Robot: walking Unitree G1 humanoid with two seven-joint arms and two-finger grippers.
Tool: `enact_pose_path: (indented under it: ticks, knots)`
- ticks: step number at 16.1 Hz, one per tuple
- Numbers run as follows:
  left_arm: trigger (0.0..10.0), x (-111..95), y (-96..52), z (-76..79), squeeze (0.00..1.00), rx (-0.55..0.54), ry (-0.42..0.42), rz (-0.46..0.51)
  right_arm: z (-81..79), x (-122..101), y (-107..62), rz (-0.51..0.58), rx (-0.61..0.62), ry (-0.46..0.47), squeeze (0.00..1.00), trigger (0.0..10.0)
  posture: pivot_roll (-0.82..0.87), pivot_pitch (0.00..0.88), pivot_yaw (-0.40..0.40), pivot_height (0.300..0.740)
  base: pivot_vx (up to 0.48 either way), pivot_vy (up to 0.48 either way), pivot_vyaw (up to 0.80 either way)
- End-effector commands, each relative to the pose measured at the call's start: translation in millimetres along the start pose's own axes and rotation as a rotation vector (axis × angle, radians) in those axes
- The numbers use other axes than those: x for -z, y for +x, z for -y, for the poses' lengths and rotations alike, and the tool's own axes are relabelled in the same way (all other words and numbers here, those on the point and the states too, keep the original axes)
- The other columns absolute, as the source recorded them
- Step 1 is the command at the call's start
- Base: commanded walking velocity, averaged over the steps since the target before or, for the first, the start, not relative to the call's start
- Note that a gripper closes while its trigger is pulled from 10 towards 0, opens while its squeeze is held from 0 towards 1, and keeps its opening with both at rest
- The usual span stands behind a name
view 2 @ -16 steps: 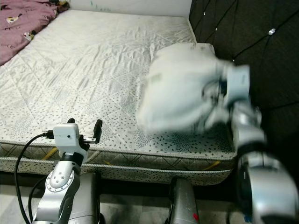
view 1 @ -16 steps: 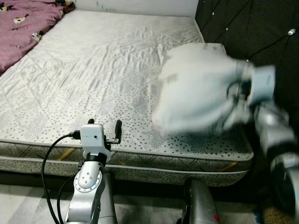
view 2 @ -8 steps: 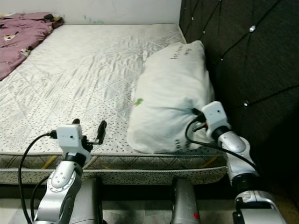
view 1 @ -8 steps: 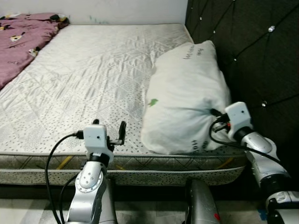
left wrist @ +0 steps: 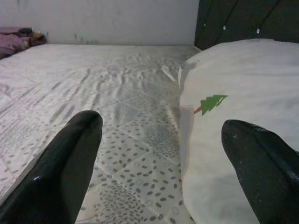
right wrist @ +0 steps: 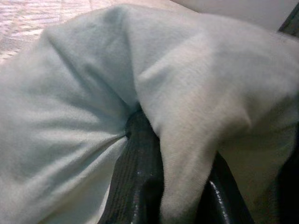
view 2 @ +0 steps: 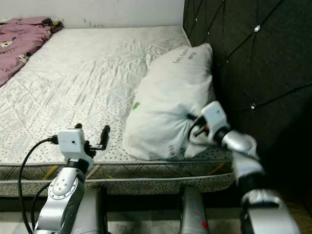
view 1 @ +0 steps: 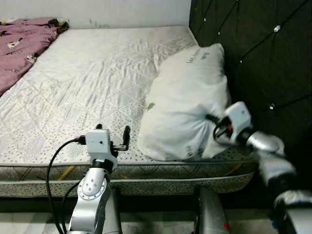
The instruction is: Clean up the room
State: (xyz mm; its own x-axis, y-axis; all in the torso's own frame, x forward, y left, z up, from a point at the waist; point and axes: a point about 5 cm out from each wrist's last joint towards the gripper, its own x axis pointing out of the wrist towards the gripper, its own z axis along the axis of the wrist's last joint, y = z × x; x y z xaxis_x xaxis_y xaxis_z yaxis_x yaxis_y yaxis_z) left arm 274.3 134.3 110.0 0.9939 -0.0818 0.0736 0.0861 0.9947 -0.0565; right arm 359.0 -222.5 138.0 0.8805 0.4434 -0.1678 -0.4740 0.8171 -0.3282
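A white pillow (view 1: 185,102) with a small green tree print lies on the right side of the mattress (view 1: 87,73), leaning against the dark headboard. My right gripper (view 1: 214,129) is at the pillow's near right corner. In the right wrist view its black fingers (right wrist: 140,186) are shut on a fold of the pillow's cloth (right wrist: 187,93). My left gripper (view 1: 112,130) hovers open over the bed's front edge, left of the pillow, with nothing between its fingers (left wrist: 60,172).
A tufted black headboard (view 1: 253,48) stands along the bed's right side. A purple blanket (view 1: 19,48) lies at the far left of the mattress. A white wall runs behind the bed. The wide middle of the mattress is bare.
One second ago the pillow was blurred in mid-air in my right gripper. Now it rests on the mattress against the headboard, with the right arm lowered. The left arm has held still.
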Motion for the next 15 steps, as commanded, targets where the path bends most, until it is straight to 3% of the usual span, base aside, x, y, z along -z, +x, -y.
enact_pose_path:
  ticks: [1,4,7,11,15]
  knots:
    - [10.0,-1,2.7,-2.0,0.00,0.005,0.005,-0.002,7.4,-15,5.9,0.022,0.007,-0.029,0.00,0.0,0.02,0.000,0.050,0.527,0.000,0.000,0.00]
    - [10.0,-2,2.5,-3.4,0.00,-0.001,0.011,0.000,46.2,-36,7.1,-0.045,0.185,-0.008,0.00,0.0,0.03,0.000,0.041,0.527,0.000,0.000,0.00]
    - [10.0,-3,1.3,-5.0,0.00,-0.024,0.015,0.007,72.9,-72,8.4,-0.007,0.317,-0.011,0.00,0.0,0.06,0.000,0.026,0.527,0.000,0.000,0.00]
    - [10.0,-2,0.0,-8.4,0.00,-0.049,0.018,0.005,87.3,-104,7.8,0.023,0.366,-0.094,0.00,0.0,0.06,0.000,0.012,0.527,0.000,0.000,0.00]
    - [10.0,-3,0.9,-7.2,0.00,-0.064,0.022,0.012,89.4,-100,5.2,-0.031,0.370,-0.181,0.00,0.0,0.06,0.000,0.009,0.527,0.000,0.000,0.00]
